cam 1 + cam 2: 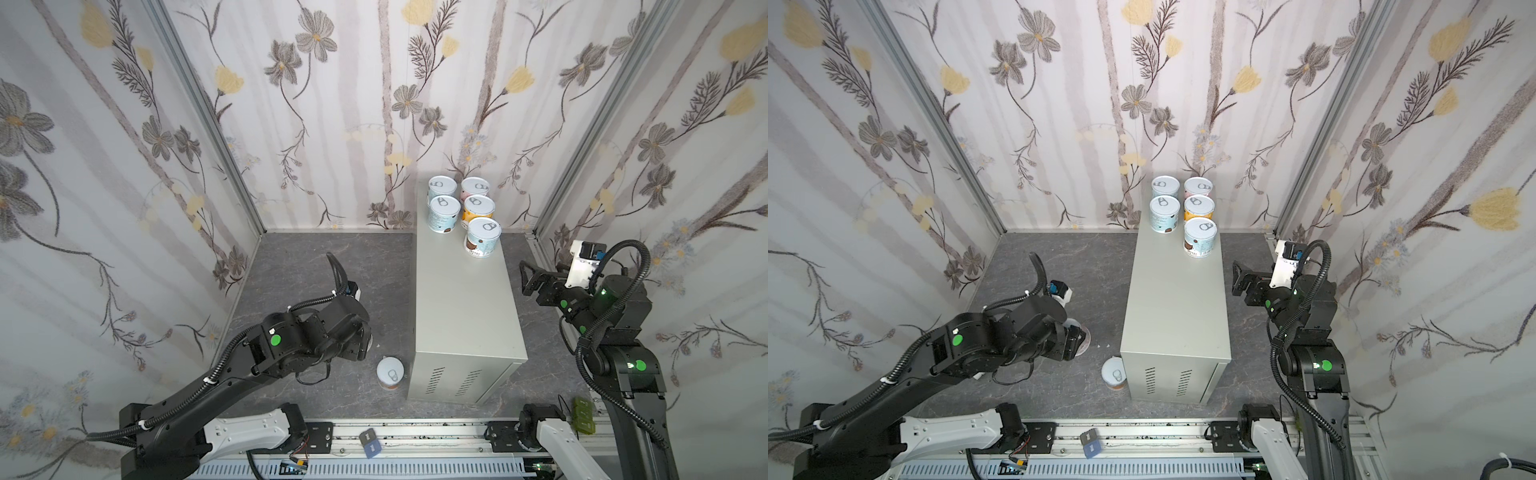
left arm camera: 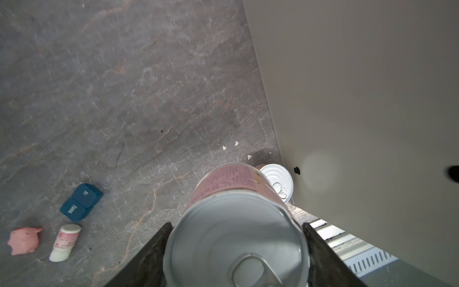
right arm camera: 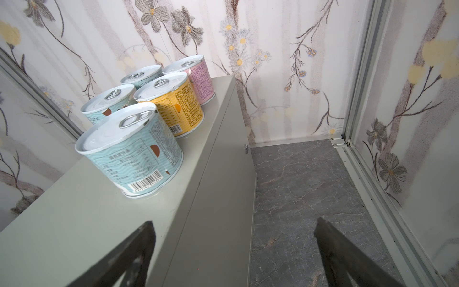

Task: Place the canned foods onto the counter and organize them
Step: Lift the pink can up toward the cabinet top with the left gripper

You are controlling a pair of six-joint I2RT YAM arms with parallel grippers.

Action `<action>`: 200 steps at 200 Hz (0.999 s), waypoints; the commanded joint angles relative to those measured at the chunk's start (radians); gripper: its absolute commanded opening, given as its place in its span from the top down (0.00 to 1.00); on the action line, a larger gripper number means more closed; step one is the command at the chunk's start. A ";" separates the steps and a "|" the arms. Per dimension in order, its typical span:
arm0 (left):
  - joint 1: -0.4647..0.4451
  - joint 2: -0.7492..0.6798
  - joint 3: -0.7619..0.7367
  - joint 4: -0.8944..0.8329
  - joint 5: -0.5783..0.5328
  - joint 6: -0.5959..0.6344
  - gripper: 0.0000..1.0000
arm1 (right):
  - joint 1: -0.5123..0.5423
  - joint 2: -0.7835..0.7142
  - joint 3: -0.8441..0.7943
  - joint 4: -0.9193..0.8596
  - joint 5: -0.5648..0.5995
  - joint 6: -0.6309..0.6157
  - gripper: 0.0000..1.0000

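My left gripper (image 2: 237, 223) is shut on a pink-labelled can (image 2: 228, 181), a finger against each side of its rim, held high above the dark floor left of the counter (image 1: 461, 299). In a top view only a sliver of that can (image 1: 1084, 332) shows past the wrist. An orange-labelled can (image 1: 390, 372) stands upright on the floor against the counter's vented end. Several cans (image 1: 461, 212) stand in two rows at the counter's far end. My right gripper (image 1: 525, 278) hangs open and empty beside the counter's right edge.
A blue pill box (image 2: 80, 202), a pink pig toy (image 2: 23, 239) and a small white bottle (image 2: 65, 242) lie on the floor in the left wrist view. Flowered walls close in three sides. The arm rail (image 1: 415, 436) runs along the front.
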 commanded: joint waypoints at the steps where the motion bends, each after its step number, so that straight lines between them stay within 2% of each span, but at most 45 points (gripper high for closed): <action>1: 0.008 0.058 0.183 -0.073 0.035 0.168 0.37 | 0.001 -0.004 -0.003 0.048 -0.005 -0.023 0.00; 25: 0.008 0.161 0.394 -0.113 0.085 0.263 0.37 | 0.001 -0.005 0.004 0.036 0.003 -0.037 0.00; 61: 0.007 0.304 0.624 -0.106 0.143 0.363 0.38 | 0.001 -0.006 0.007 0.031 -0.003 -0.038 0.00; 123: 0.005 0.541 0.887 -0.087 0.231 0.476 0.38 | 0.001 -0.017 -0.006 0.046 -0.024 -0.032 0.00; 164: 0.007 0.727 1.088 -0.122 0.249 0.530 0.38 | 0.001 -0.024 -0.023 0.056 -0.033 -0.032 0.00; 200: 0.017 0.843 1.170 -0.093 0.246 0.552 0.37 | 0.001 -0.027 -0.039 0.070 -0.039 -0.031 0.00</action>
